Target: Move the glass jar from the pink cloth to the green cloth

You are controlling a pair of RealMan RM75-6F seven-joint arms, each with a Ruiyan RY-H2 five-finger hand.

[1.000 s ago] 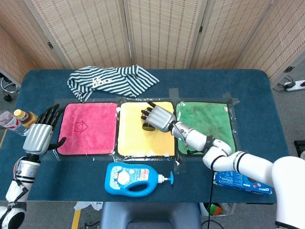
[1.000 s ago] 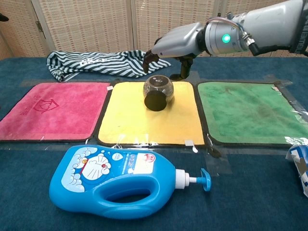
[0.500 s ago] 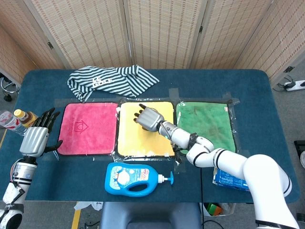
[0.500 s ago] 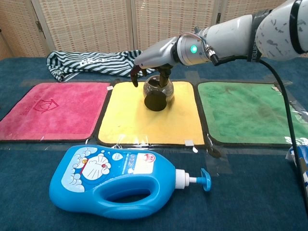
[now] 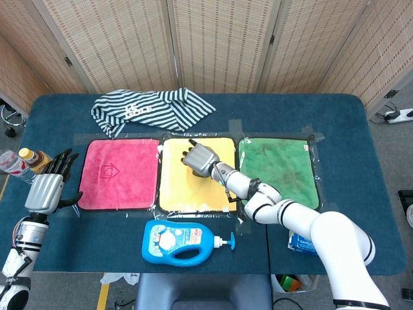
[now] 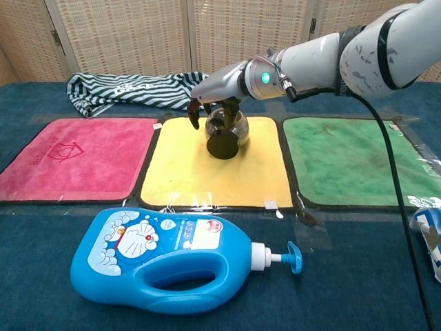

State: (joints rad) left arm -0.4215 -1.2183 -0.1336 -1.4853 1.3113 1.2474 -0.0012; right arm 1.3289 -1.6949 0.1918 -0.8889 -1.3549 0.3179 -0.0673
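Under right robot hand (image 5: 200, 157), half-hidden glass jar (image 6: 226, 133)

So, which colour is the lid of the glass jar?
Black; the glass jar's lid shows best in the chest view.

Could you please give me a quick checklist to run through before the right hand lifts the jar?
1. Jar location: on its side on the yellow cloth, not the pink cloth. Not ok against the task wording.
2. Right hand over the jar, fingers curled down around it: ok.
3. Firm grip: cannot tell.
4. Green cloth bare for placing: ok.
5. Left hand away at the table edge: ok.
6. Detergent bottle off the path: ok.
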